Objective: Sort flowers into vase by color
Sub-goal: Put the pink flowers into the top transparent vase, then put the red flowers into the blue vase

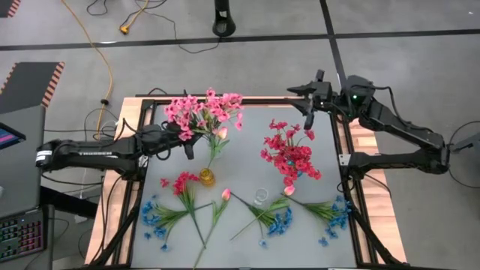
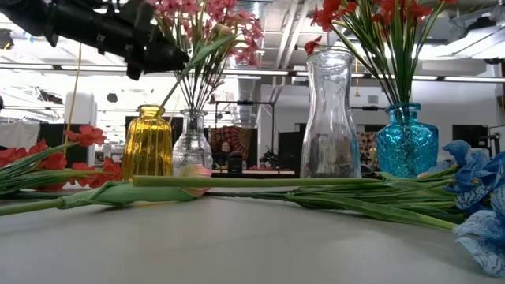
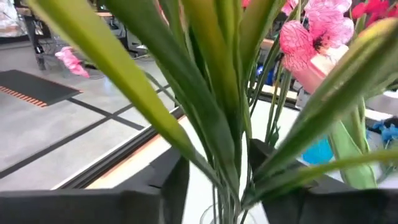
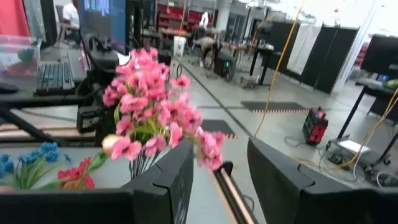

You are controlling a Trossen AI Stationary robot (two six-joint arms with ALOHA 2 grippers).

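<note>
- We see the pink flowers [image 1: 204,111] bunched in a clear vase [image 2: 192,140] at the back of the desk [image 1: 240,161], and the red flowers [image 1: 291,154] in the blue vase [image 2: 405,140].
- The left gripper [image 1: 185,142] sits at the pink stems, its fingers [image 3: 171,186] parted around them (releasing, we judge).
- The right gripper [image 1: 306,101] waits at the back edge, fingers apart, holding nothing.
- Left to do: blue flowers [image 1: 157,217] and some red and pink ones lie in front; the yellow vase [image 1: 206,178] holds a pink tulip and the tall clear vase [image 2: 329,114] holds none.

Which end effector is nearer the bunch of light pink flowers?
Left. The left end effector sits at the light pink flowers, around their stems; the right end effector hovers at the table's far right, well away.
</note>
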